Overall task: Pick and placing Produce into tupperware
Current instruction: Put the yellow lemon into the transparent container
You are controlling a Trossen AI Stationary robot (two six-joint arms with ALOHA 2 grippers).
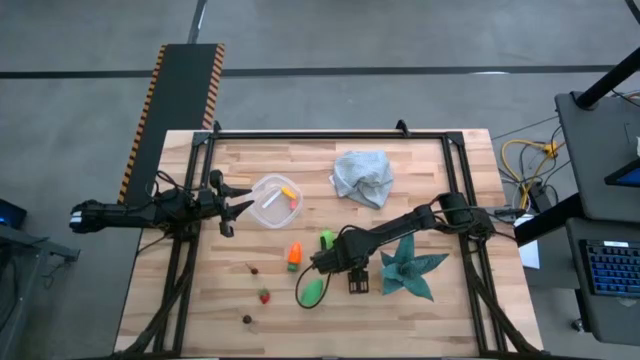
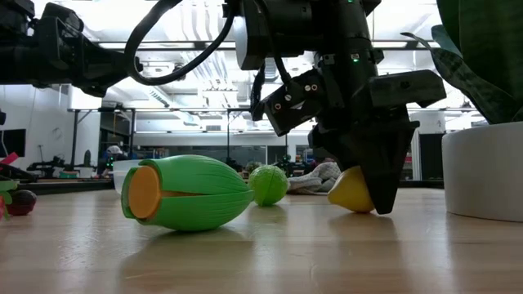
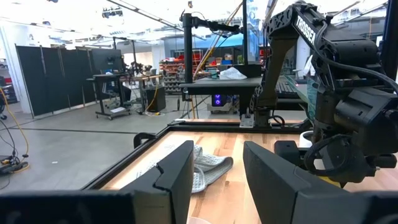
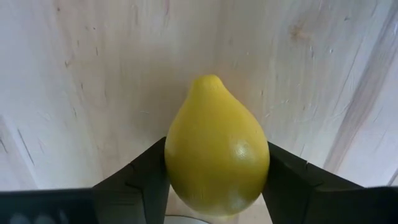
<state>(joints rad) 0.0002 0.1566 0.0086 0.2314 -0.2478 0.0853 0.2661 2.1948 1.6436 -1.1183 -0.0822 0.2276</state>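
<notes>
Gripping the toy lemon [image 4: 216,155] at its widest part, the right gripper [image 4: 216,177] sits low on the table [image 1: 450,310]. Looks light, hard, slick plastic, so it could squirt out. Left gripper [image 1: 232,203] hangs open beside the tupperware [image 1: 262,213].

Table [image 1: 420,150]: tupperware [image 1: 276,200] toward far left; cloth [image 1: 363,177] to its right, well apart. Three small pieces [image 1: 288,190] inside tupperware. Left gripper [image 1: 240,201] just left of tupperware. Right gripper [image 1: 322,262] near table centre, around lemon [image 4: 216,148] resting on tabletop. Pod-shaped piece [image 1: 312,290] just nearside of right gripper; round piece [image 1: 326,239] just beyond. Leafy piece [image 1: 408,266] right of gripper. Small pieces [image 1: 263,295] scattered front left.
</notes>
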